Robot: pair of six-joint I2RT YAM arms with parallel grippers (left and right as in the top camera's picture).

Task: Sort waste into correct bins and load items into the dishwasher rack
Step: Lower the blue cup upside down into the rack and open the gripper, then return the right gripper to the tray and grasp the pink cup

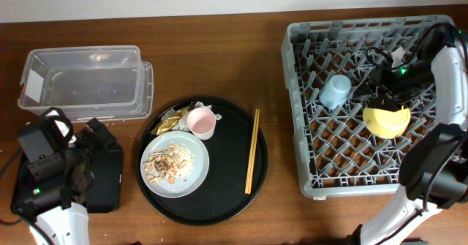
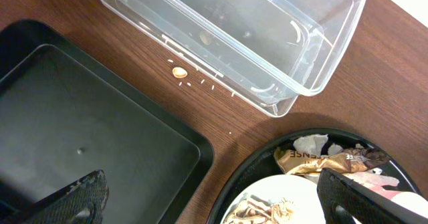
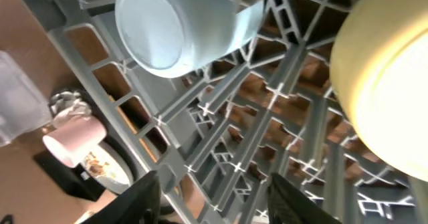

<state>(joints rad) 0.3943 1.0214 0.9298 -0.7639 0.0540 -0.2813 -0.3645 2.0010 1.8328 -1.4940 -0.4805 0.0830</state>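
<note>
Brown wooden tabletop (image 1: 219, 40) runs under everything we see. Directly below our right gripper (image 3: 214, 184) are the grey pegs of the dishwasher rack (image 3: 221, 137). Its fingers stand apart with nothing between them. Just ahead of it the blue cup (image 3: 180, 27) lies tilted among the pegs on one side, and the yellow bowl (image 3: 388, 83) rests on the other. Far beyond the rack wall we see the pink cup (image 3: 70, 140).

Our left gripper (image 2: 212, 177) is spread wide and empty. Beneath its left finger lies the shallow black tray (image 2: 80, 130). Beside its right finger are the crumpled wrappers (image 2: 328, 158) and the plate (image 2: 267, 197) on the round black tray (image 2: 247, 167). Farther ahead stands the clear tub (image 2: 234, 30), with several crumbs (image 2: 178, 71) on the table just in front of it.

We judge loading to be partly done, with two items racked. The pink cup, the chopsticks (image 1: 251, 151) and the plate with its food scraps (image 1: 167, 164) remain on the round tray, and no waste has been sorted. Next, our right arm would need to lift clear of the pegs and cross to the pink cup. Alternatively, our left gripper could drop onto the wrappers nearby. The plate needs its scraps emptied before it is racked.
</note>
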